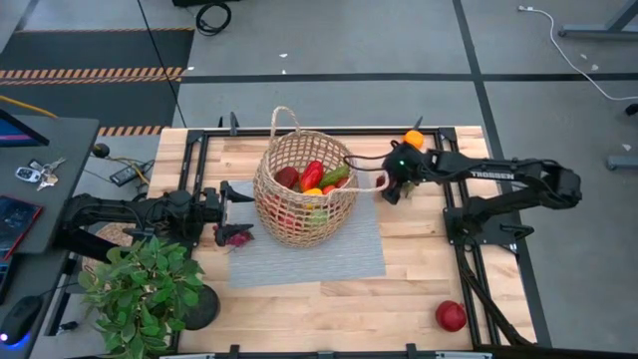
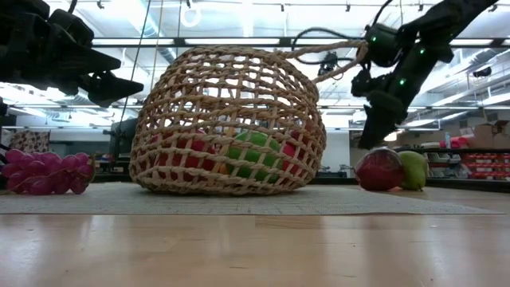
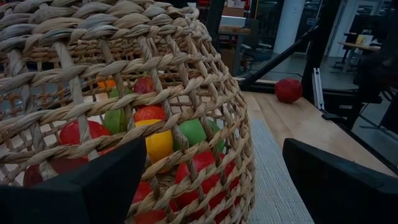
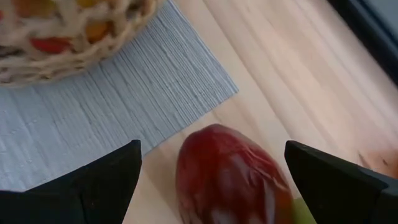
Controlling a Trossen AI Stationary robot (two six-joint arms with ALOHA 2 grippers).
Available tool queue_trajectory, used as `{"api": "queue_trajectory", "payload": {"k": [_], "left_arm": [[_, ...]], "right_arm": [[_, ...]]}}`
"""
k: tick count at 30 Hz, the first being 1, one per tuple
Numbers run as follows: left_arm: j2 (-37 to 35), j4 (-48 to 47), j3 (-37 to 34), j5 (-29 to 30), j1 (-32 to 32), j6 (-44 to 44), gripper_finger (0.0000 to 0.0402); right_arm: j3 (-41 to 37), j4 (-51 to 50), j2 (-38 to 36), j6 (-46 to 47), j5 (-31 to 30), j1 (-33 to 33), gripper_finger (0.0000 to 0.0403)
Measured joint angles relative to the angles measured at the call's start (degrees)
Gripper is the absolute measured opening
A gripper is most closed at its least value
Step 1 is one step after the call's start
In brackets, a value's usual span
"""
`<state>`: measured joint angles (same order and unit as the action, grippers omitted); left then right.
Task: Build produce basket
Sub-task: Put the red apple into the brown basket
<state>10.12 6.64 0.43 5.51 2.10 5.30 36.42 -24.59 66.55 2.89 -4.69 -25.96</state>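
Note:
The woven basket [image 1: 304, 189] stands on a grey mat [image 1: 339, 261] and holds several pieces of produce, among them red, green and yellow ones [image 3: 158, 134]. My right gripper [image 4: 212, 155] is just right of the basket, open and slanting down. Its fingers are still above a dark-red piece [image 4: 230, 177] that lies on the table beside a green pear [image 2: 413, 169]. My left gripper [image 3: 214, 168] is open and level at the basket's left side [image 1: 234, 194]. Purple grapes [image 1: 236, 236] lie at the mat's left edge.
An orange [image 1: 413, 140] lies near the far edge behind the right arm. A red apple [image 1: 451, 316] sits near the front right corner. A potted plant [image 1: 145, 289] fills the front left corner. One loop handle of the basket [image 1: 367, 175] reaches toward my right gripper.

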Motion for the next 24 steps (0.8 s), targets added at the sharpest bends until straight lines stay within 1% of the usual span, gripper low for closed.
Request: {"api": "queue_trajectory", "payload": {"k": [4, 9, 17, 20, 24], "left_arm": [[0.0, 0.0, 0.0, 0.0, 0.0, 0.0, 0.0386], [0.0, 0.0, 0.0, 0.0, 0.0, 0.0, 0.0386], [0.0, 0.0, 0.0, 0.0, 0.0, 0.0, 0.0386], [0.0, 0.0, 0.0, 0.0, 0.0, 0.0, 0.0386], [0.0, 0.0, 0.0, 0.0, 0.0, 0.0, 0.0386]], "right_arm": [[0.0, 0.2, 3.0, 0.0, 1.3, -1.5, 0.0400], [0.0, 0.3, 6.4, -0.9, -0.4, -1.7, 0.0400], [0.2, 0.3, 10.8, -1.5, -0.3, -1.7, 0.0400], [0.2, -0.8, 11.1, -1.2, -0.3, -1.7, 0.0392], [0.1, -2.4, 10.2, -0.2, -0.3, -1.7, 0.0369]]}}
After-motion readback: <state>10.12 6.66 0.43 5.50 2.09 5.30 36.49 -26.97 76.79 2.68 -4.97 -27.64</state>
